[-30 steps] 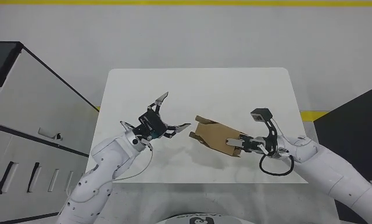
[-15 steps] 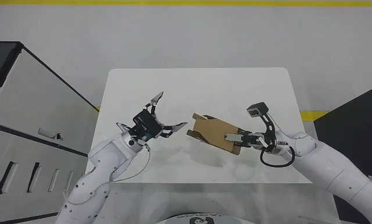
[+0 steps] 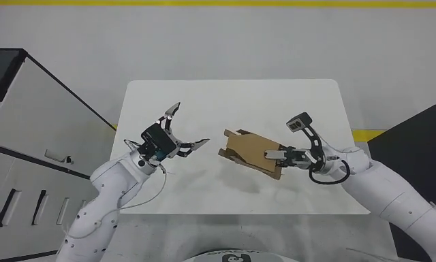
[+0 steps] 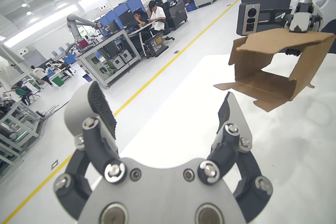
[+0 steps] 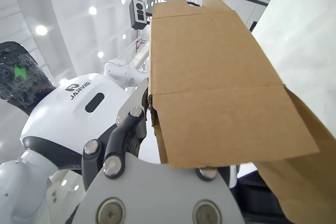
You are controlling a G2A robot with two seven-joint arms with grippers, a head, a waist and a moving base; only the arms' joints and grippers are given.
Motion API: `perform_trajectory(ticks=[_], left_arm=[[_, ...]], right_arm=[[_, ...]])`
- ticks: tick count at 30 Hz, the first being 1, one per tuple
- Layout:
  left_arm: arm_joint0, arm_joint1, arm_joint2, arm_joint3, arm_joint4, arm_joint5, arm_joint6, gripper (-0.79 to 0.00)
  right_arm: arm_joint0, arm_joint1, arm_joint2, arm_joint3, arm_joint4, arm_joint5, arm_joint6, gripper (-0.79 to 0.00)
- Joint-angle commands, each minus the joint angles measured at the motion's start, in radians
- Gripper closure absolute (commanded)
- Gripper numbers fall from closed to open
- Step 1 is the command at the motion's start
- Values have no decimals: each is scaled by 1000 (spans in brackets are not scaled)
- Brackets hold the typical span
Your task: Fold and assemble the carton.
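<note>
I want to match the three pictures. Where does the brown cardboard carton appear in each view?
Top view: the brown cardboard carton is held above the white table by the right pincer, right of centre.
Left wrist view: the carton is ahead of the open left pincer, its open end facing the camera.
Right wrist view: the carton is very close, directly ahead of the camera.
Shared landmark: the right pincer, shut on the carton's edge.
</note>
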Motion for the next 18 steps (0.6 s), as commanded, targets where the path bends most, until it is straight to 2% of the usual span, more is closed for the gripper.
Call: perform_trajectory(ticks=[1,11,16,18], left_arm=[[9,5,-18,-4,13,-25,8,-785],[34,20,-96,-3,4,-112,54,-785],[19,27,-110,2,6,-176,55,-785],[19,27,-110,2,6,-176,55,-785]], right_arm=[[12,-12,18,10,26,62,63,0],[93,-110,93,151,36,255,256,0],[152,-169,101,235,7,330,330,0],[160,-178,101,242,6,343,343,0]])
